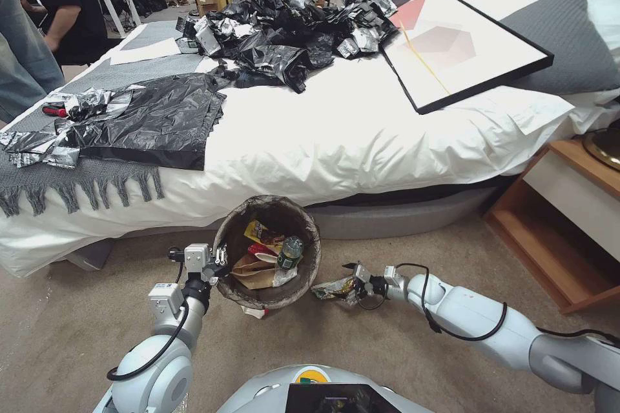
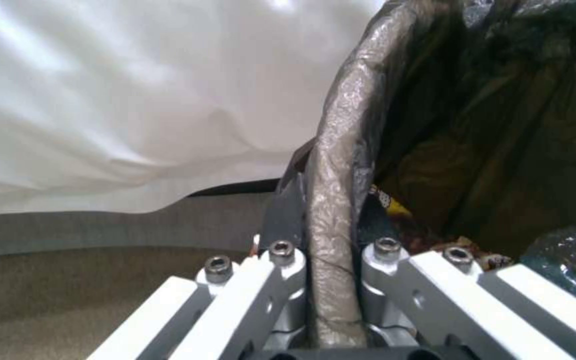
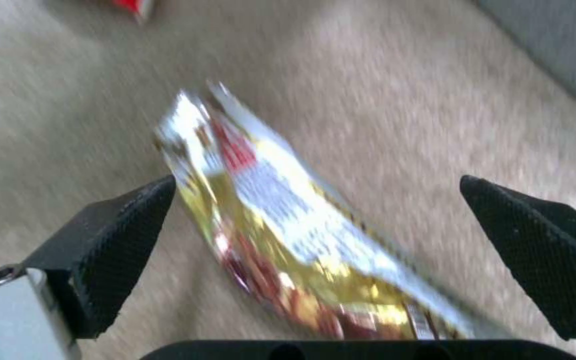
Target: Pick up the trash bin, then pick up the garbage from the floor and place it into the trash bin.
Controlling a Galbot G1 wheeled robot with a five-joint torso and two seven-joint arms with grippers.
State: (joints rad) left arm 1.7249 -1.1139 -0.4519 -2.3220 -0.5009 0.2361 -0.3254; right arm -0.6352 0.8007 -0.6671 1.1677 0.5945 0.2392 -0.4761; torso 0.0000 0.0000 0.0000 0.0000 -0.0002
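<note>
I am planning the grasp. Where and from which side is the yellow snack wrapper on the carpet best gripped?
Judging by its pose, grip the yellow snack wrapper across its crumpled middle, from above: it lies flat on the carpet, already between the open right gripper's fingers.

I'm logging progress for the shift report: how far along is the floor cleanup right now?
Well along. The left gripper is shut on the trash bin rim, and a paper bag, green-labelled bottle and packets already sit inside. The right gripper is open around a yellow snack wrapper on the carpet, not yet gripped. A red-and-white packet by the bin also remains.
</note>
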